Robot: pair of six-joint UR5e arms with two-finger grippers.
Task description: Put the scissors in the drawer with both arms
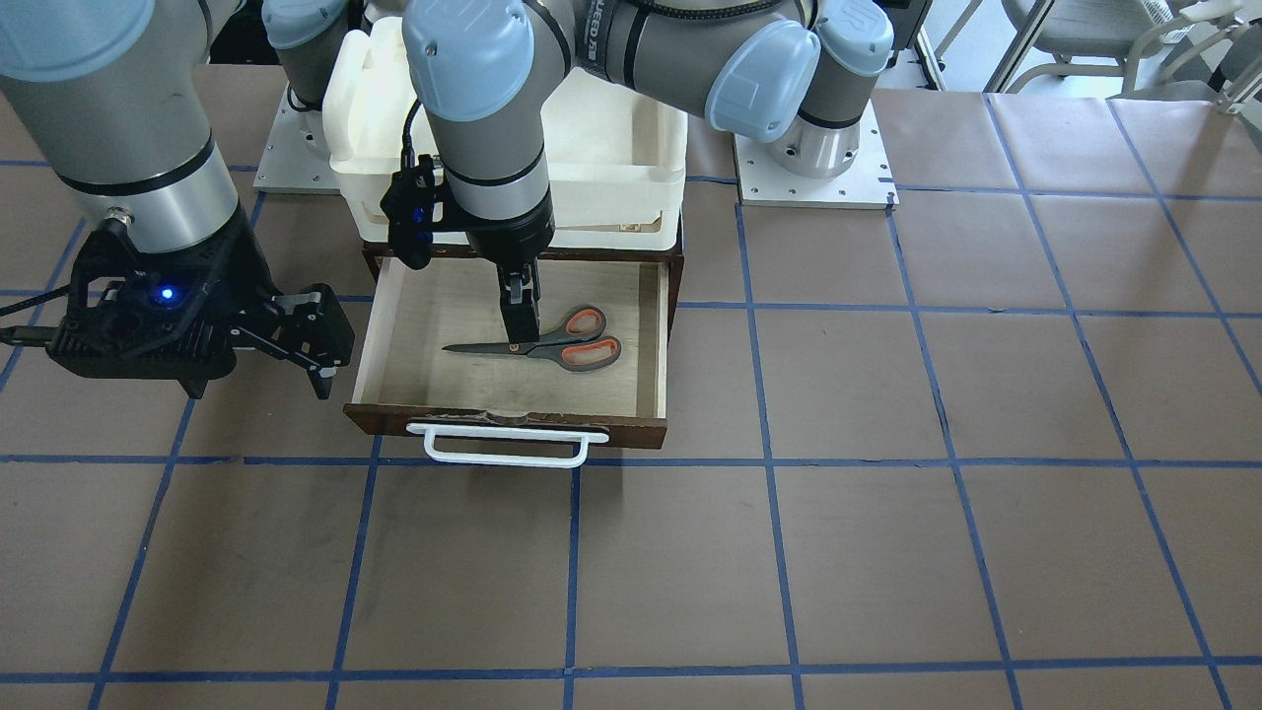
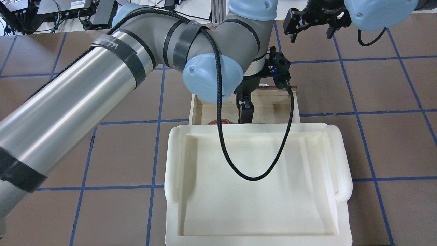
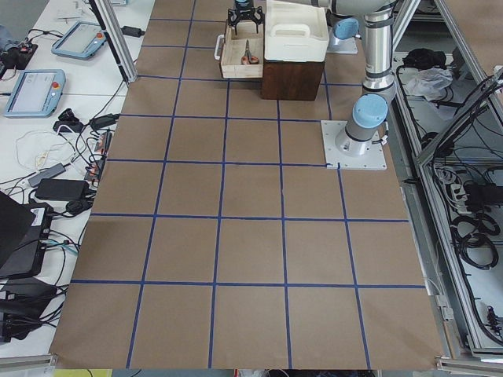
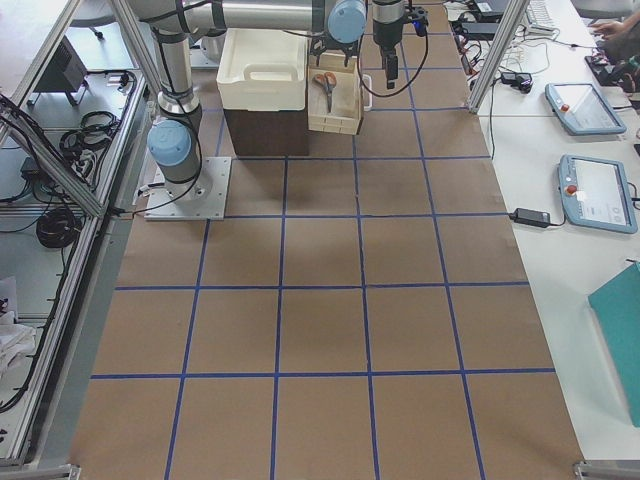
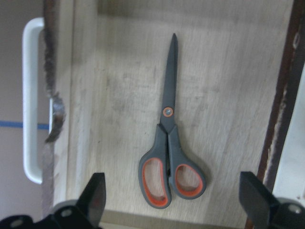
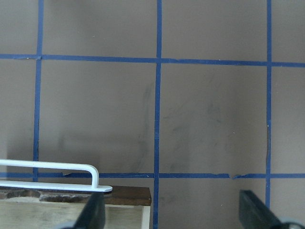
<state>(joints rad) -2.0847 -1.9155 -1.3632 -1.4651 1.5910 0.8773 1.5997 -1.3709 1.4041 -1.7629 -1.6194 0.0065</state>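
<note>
The scissors (image 1: pixel 562 345) lie flat on the pale plywood floor of the open drawer (image 1: pixel 444 380), blades pointing to that view's left. In the left wrist view the scissors (image 5: pixel 169 157) lie free, with nothing gripping them. My left gripper (image 1: pixel 520 320) hangs straight down over them above the drawer, open and empty; its fingertips (image 5: pixel 97 183) stand wide apart on either side of the handles. My right gripper (image 1: pixel 325 340) is open and empty, just outside the drawer's side wall near the front corner. The white bar handle (image 6: pixel 47 167) shows in the right wrist view.
A white foam tray (image 2: pixel 259 191) sits on the dark brown cabinet (image 3: pixel 292 78) above the drawer and hides most of it from overhead. The left arm's black cable (image 2: pixel 256 174) loops over the tray. Brown table with blue grid lines (image 1: pixel 887 552) surrounds it.
</note>
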